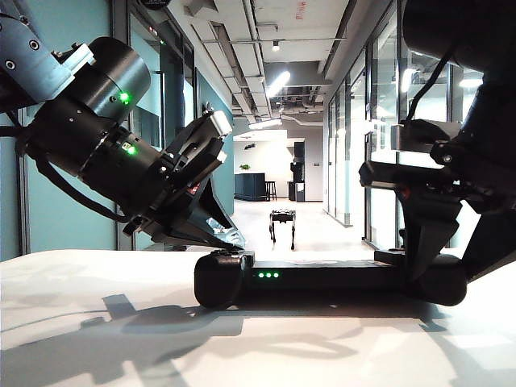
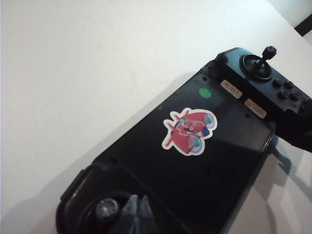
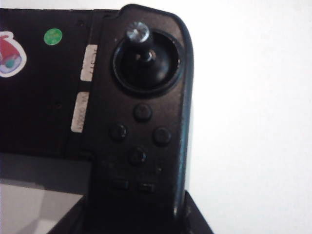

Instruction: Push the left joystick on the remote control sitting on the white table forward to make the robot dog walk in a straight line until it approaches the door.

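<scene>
light: bright ceiling strips (image 1: 278, 81) | shadows: soft, on white table (image 1: 97, 355) | wrist views: blurred (overexposed)

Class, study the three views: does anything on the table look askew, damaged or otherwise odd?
Nothing stands out. The remote control lies flat on the white table, undamaged. The left gripper sits by the left joystick; the right gripper holds the other handle. The robot dog stands upright.

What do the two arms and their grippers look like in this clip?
Both arms are black. The left arm has round segments, green lights, a grey metal bracket and black cable; its left gripper is dark and wedge-shaped. The right arm carries cable too; its right gripper is angular black.
</scene>
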